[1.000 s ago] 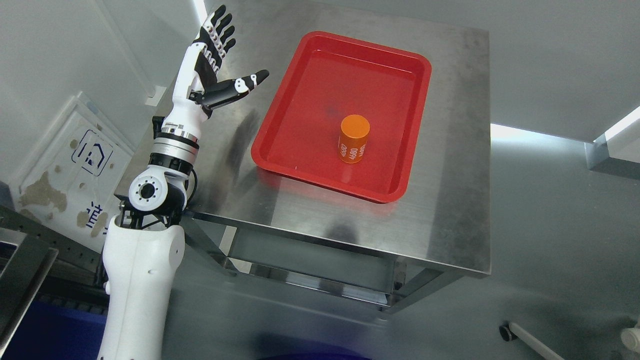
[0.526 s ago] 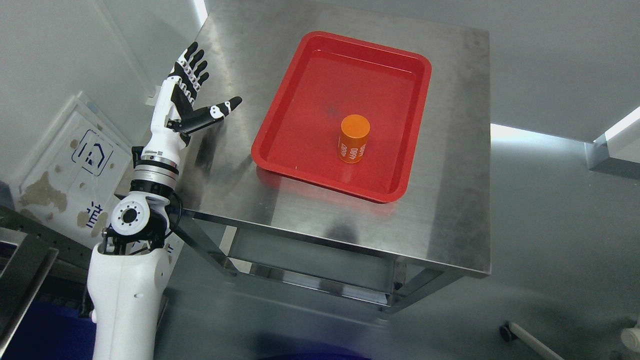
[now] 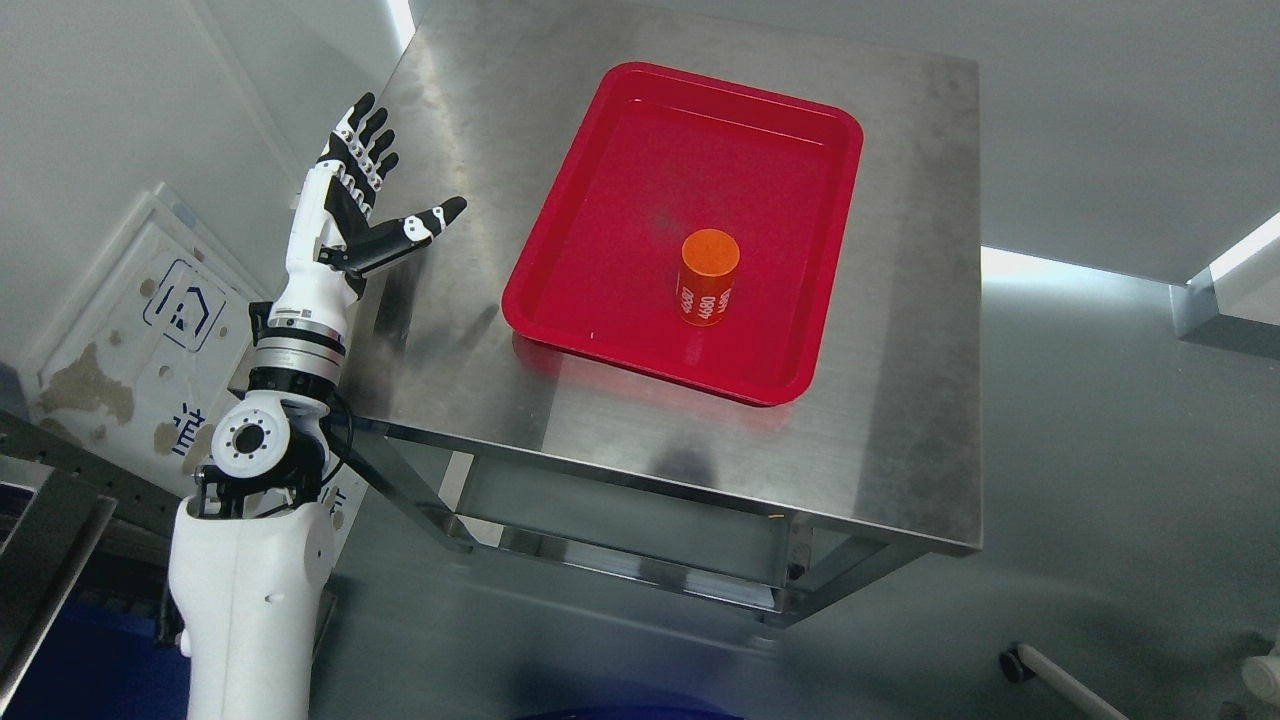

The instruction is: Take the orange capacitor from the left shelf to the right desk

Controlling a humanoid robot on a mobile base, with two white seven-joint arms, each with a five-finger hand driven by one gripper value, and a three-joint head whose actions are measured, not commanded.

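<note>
Steel desk (image 3: 900,420), red tray (image 3: 590,250) with upright white-numbered orange capacitor (image 3: 708,277); left hand (image 3: 350,205) spread, empty.

Counter (image 3: 900,420): bare steel, fills centre of frame, seen from above.
Tray (image 3: 560,285): red, rectangular, upper centre of counter.
Capacitor (image 3: 707,277): orange cylinder, upright inside tray, lower-middle part, white print on side.
Left robot hand (image 3: 355,205): upper left of frame, over counter's left edge, fingers spread, thumb out toward tray, holding nothing; well apart from tray.
Left arm: white, rises from lower left.
</note>
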